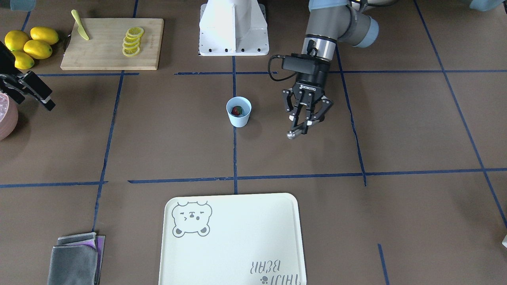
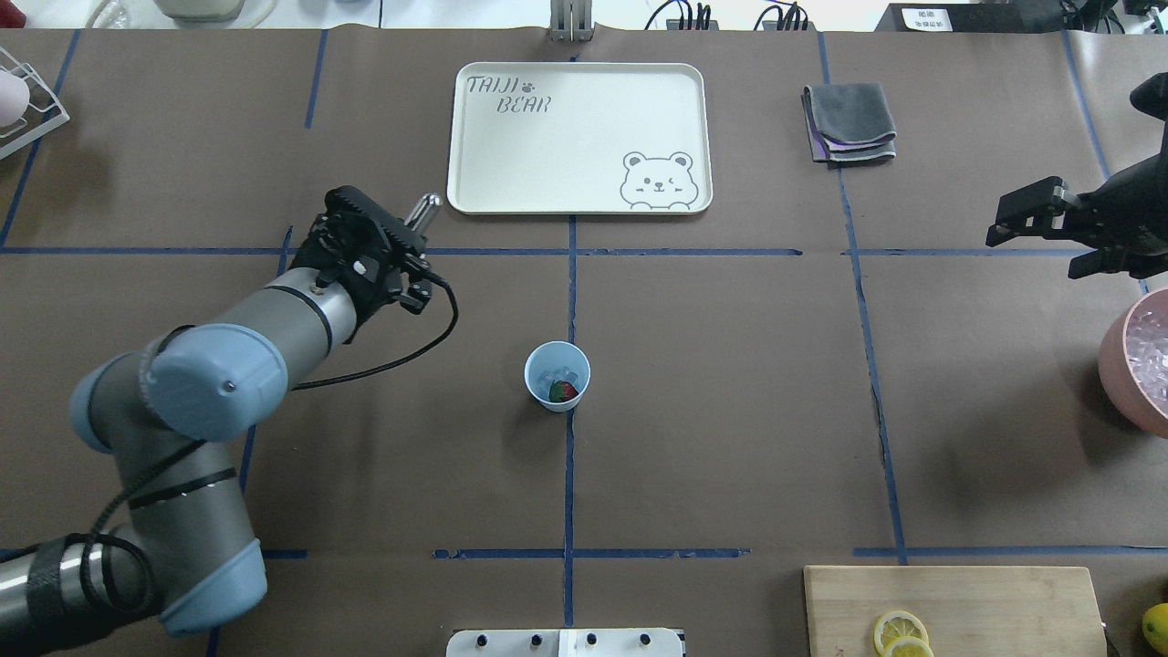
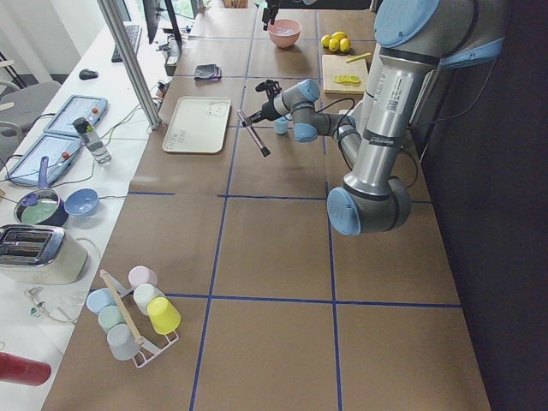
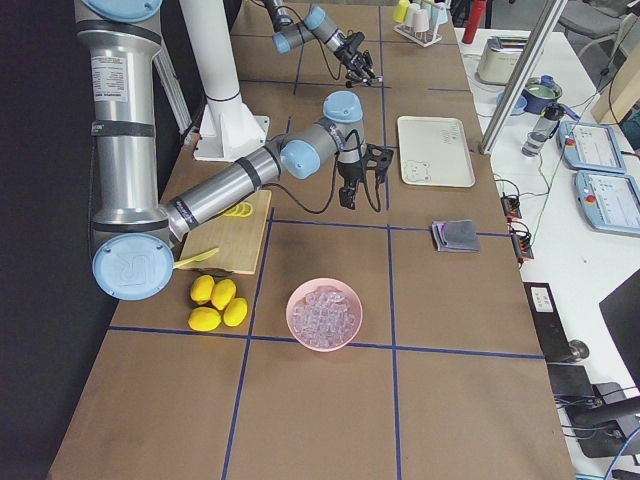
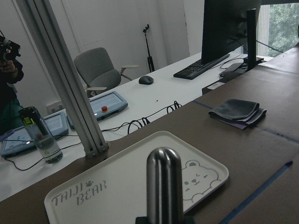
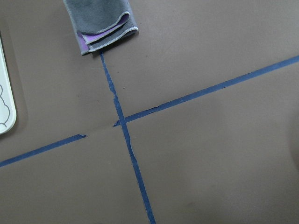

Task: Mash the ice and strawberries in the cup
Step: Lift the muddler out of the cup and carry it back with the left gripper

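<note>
While left pincer [image 1: 303, 122] pinches metal pestle [image 1: 293, 134] near cup [image 1: 239, 112], right pincer [image 2: 1037, 248] spread.

A cream bear-printed tray [image 1: 237, 237] lies at the worktop's edge nearest the desks, with a folded grey cloth [image 1: 75, 261] beside it. 4 lemons [image 1: 37, 48] sit by a wooden board [image 1: 103, 47] carrying lemon slices [image 1: 132, 41] and a yellow-green knife [image 1: 80, 27].

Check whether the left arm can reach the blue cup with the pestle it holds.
Probably yes. The left gripper, shut on the metal pestle, hangs beside the cup; only bare table lies between them, and the cup's mouth is uncovered.
</note>
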